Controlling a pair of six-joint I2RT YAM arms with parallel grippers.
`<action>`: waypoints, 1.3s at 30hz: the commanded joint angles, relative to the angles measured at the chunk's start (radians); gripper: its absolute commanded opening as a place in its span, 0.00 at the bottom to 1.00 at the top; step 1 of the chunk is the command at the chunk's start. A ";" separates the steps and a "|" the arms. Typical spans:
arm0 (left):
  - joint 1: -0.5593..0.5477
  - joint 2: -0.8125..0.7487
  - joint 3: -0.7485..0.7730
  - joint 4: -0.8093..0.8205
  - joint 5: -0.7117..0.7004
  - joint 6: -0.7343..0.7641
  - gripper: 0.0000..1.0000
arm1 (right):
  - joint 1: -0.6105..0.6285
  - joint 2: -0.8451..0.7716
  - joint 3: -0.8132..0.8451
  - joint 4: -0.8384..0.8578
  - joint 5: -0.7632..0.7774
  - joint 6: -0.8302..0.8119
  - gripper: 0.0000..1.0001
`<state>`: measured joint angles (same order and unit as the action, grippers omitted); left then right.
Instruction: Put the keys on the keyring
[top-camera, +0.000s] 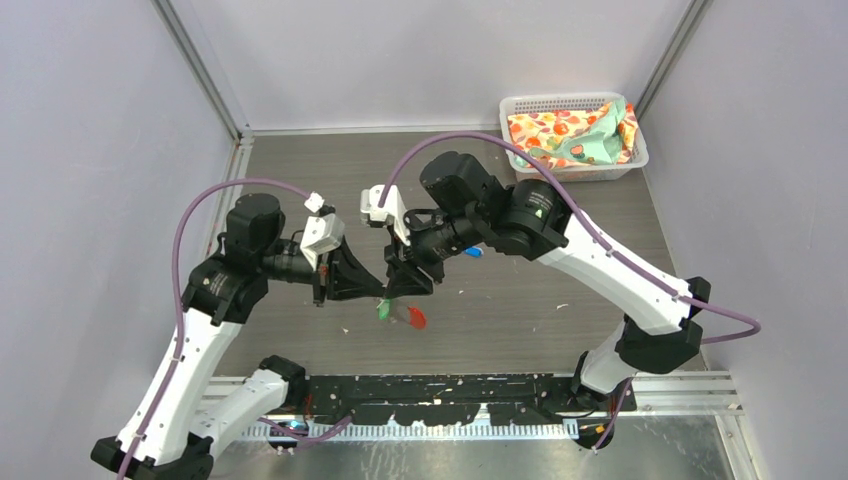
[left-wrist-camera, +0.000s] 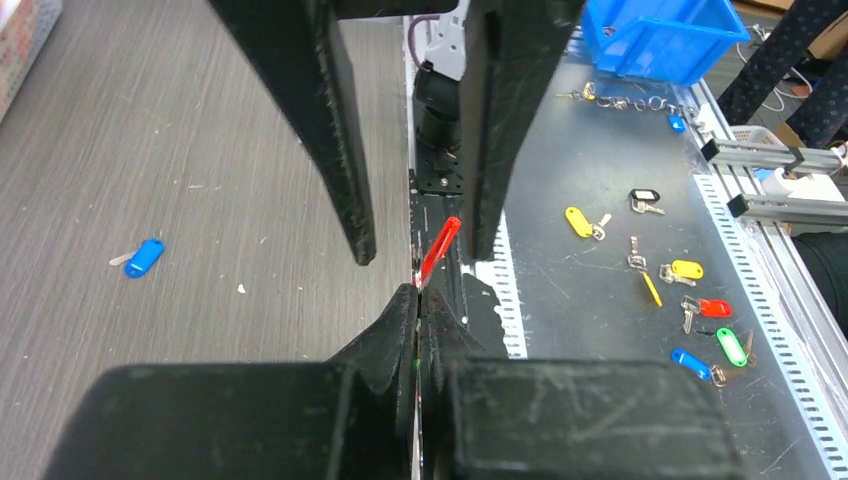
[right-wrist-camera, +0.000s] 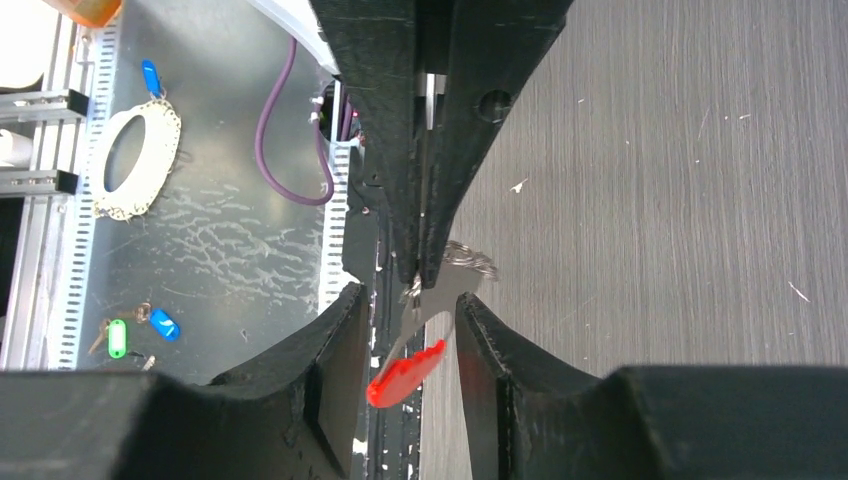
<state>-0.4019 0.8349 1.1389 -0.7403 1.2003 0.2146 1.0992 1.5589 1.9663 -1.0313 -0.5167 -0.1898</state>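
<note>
Above the bench (top-camera: 560, 290), left jaws clamp the keyring (right-wrist-camera: 465, 260), right jaws apart around its tag (right-wrist-camera: 405, 372); blue key (left-wrist-camera: 145, 256) likely needs fetching.

My table (top-camera: 560, 290) is grey wood-grain and fills the middle of the overhead view. Pale lilac walls (top-camera: 90, 150) close me in at left, back and right, with aluminium posts (top-camera: 200, 70) in the upper corners. A white basket (top-camera: 560, 99) holding a patterned cloth (top-camera: 560, 135) sits upper right. The light is soft and even.
</note>
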 joint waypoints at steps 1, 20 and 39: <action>-0.013 -0.011 0.046 -0.005 0.062 0.009 0.01 | -0.002 0.017 0.072 -0.030 -0.009 -0.032 0.42; -0.018 -0.015 0.048 -0.004 0.047 0.007 0.01 | -0.002 0.057 0.095 -0.053 -0.024 -0.033 0.03; -0.018 -0.132 -0.026 0.129 -0.112 -0.148 0.47 | -0.003 -0.303 -0.359 0.582 0.090 0.115 0.01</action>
<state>-0.4171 0.7174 1.1271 -0.6643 1.1000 0.1123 1.0973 1.3384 1.6779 -0.7177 -0.4328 -0.1471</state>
